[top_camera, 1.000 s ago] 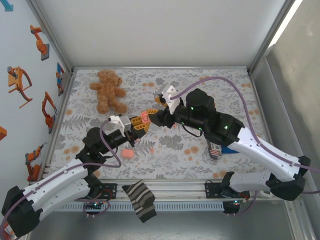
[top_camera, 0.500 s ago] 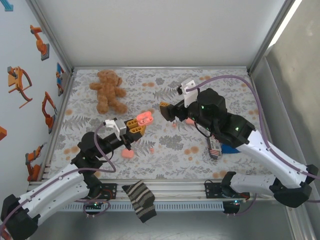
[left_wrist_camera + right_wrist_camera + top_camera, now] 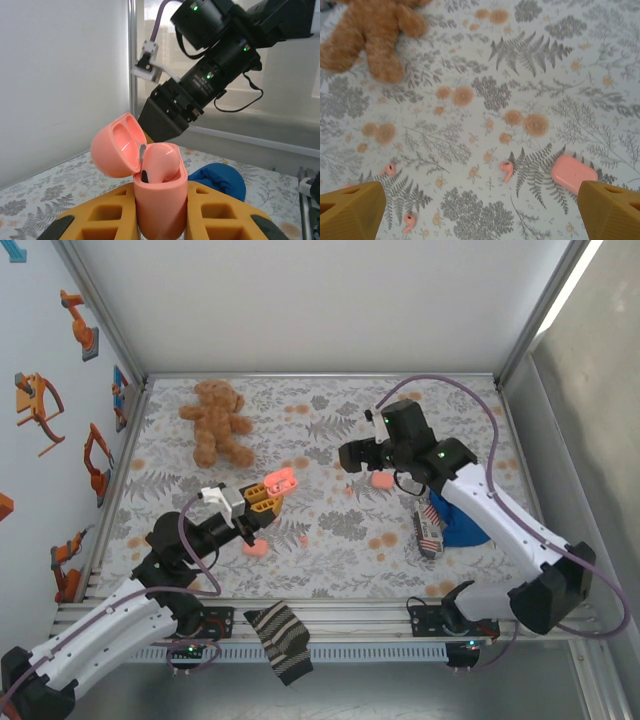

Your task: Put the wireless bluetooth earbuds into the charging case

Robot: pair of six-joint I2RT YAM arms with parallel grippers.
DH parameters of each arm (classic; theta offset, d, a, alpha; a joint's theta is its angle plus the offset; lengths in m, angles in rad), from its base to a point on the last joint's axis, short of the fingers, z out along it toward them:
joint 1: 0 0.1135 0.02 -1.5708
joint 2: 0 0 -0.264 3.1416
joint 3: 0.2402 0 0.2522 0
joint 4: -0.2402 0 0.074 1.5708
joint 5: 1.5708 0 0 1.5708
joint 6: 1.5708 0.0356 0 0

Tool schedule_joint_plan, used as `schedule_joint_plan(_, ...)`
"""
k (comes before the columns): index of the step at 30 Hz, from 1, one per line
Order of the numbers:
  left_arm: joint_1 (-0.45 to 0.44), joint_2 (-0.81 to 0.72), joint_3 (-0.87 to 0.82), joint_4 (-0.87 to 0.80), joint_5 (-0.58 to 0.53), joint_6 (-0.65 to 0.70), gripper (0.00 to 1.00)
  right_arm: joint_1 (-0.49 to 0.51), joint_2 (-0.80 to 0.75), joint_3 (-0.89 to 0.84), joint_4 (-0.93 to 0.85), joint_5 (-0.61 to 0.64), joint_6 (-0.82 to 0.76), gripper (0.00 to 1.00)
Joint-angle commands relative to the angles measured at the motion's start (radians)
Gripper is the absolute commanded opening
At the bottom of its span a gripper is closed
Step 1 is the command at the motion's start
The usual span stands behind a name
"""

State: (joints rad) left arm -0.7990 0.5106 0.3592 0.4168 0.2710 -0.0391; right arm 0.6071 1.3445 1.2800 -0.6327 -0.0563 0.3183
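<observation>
My left gripper [image 3: 160, 222] is shut on a salmon-pink charging case [image 3: 159, 202], held upright above the cloth with its lid [image 3: 117, 145] swung open. One earbud [image 3: 161, 160] sits in the case's mouth. In the top view this case [image 3: 279, 480] hangs left of centre. My right gripper [image 3: 480, 215] is open and holds nothing; it hovers over the cloth to the right of the case [image 3: 350, 455]. Below it lie three loose earbuds: one earbud [image 3: 507, 170], a second earbud [image 3: 389, 169] and a third earbud [image 3: 409, 221]. A closed pink case [image 3: 573, 173] lies beside its right finger.
A teddy bear [image 3: 215, 420] lies at the far left. Another closed pink case [image 3: 256, 548] rests near the front. A blue cloth [image 3: 462, 525] and a striped packet [image 3: 428, 532] sit under the right arm. A striped sock [image 3: 280, 640] hangs over the front rail.
The right gripper has opened and drawn back to the right, away from the held case. The left gripper has shifted the open case slightly left and nearer.
</observation>
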Motion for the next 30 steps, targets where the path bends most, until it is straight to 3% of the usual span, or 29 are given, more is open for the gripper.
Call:
schedule_joint_plan(1, -0.003, -0.025, -0.01, -0.017, -0.016, 0.019, 0.0, -0.011, 0.06, 0.024, -0.063, -0.056, 0.022, 0.94)
schedule_joint_plan(15, -0.004, -0.101, -0.036, -0.053, -0.038, 0.021, 0.0, -0.024, 0.449, 0.178, -0.221, -0.071, -0.005, 0.65)
schedule_joint_plan(30, -0.003, -0.106, -0.04, -0.059, -0.044, 0.022, 0.0, -0.004, 0.687, 0.304, -0.302, 0.01, -0.041, 0.57)
